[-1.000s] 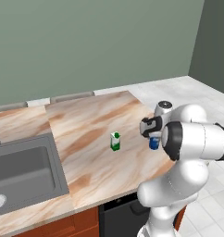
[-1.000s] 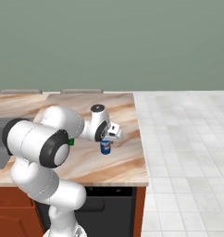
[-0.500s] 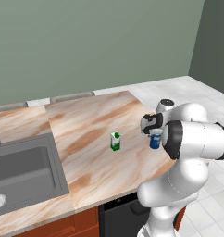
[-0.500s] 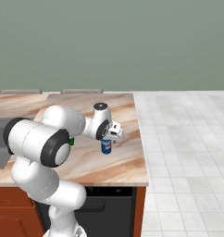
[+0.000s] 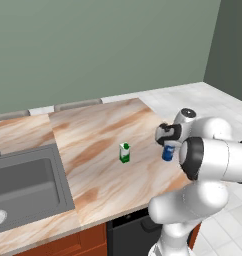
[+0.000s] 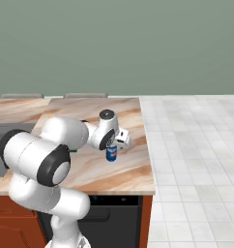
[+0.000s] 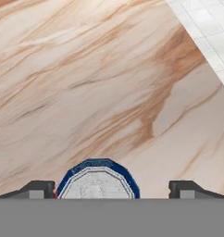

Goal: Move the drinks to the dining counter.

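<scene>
The blue can [image 5: 168,152] stands upright on the dining counter [image 5: 100,127] near its right edge. My gripper [image 5: 167,144] hangs right over it, open. In the hand view the can's silver top [image 7: 97,184] lies between my two fingertips [image 7: 38,189], with a clear gap on the right side. From the right base view the can [image 6: 111,152] stands under the hand, on the counter [image 6: 131,167]. The white carton with green base and top [image 5: 124,152] stands upright a short way left of the can, toward the middle of the slab.
An inset grey sink [image 5: 23,186] takes up the counter's left part. The counter's right edge [image 6: 147,150] drops to a light tiled floor [image 6: 191,145]. A plain grey-green wall [image 5: 93,45] backs the counter. Dark and red-brown cabinet fronts sit below the slab.
My fingers have spread apart from around the blue can, which now stands free on the counter. The hand has shifted a little to the right; the carton and the views have stayed in place.
</scene>
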Tool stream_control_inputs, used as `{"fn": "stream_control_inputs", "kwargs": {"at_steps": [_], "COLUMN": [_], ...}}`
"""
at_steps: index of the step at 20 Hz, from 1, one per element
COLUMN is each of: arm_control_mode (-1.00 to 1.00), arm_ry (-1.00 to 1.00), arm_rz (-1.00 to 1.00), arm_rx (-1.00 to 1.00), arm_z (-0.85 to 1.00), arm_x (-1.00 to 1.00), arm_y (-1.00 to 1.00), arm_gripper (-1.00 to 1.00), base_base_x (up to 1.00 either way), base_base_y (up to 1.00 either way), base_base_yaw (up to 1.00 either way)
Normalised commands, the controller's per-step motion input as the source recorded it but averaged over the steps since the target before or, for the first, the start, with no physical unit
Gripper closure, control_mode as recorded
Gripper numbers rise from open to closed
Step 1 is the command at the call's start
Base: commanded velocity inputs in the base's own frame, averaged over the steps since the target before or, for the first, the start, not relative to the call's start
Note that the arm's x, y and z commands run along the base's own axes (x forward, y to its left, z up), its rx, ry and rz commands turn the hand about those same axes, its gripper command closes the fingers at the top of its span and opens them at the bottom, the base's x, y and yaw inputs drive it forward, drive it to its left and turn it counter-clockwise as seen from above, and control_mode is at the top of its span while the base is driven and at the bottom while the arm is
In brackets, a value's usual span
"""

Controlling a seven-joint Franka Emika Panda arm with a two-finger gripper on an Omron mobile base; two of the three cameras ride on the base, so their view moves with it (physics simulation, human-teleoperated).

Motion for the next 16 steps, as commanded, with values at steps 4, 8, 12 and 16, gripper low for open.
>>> {"fn": "stream_control_inputs", "kwargs": {"at_steps": [4, 8, 12, 16], "arm_control_mode": [-1.00, -1.00, -1.00, -1.00], "arm_ry": [-0.05, -0.06, 0.00, -0.01], "arm_rz": [0.00, 0.00, 0.00, 0.00], "arm_rx": [0.00, 0.00, 0.00, 0.00], "arm_z": [0.54, 0.79, 0.86, 0.70], "arm_x": [-0.03, -0.11, -0.30, -0.80], "arm_y": [0.00, 0.00, 0.00, -0.01], "arm_gripper": [-1.00, -1.00, -1.00, -1.00], "base_base_x": [0.00, 0.00, 0.00, 0.00], "base_base_y": [0.00, 0.00, 0.00, 0.00], "base_base_yaw": [0.00, 0.00, 0.00, 0.00]}}
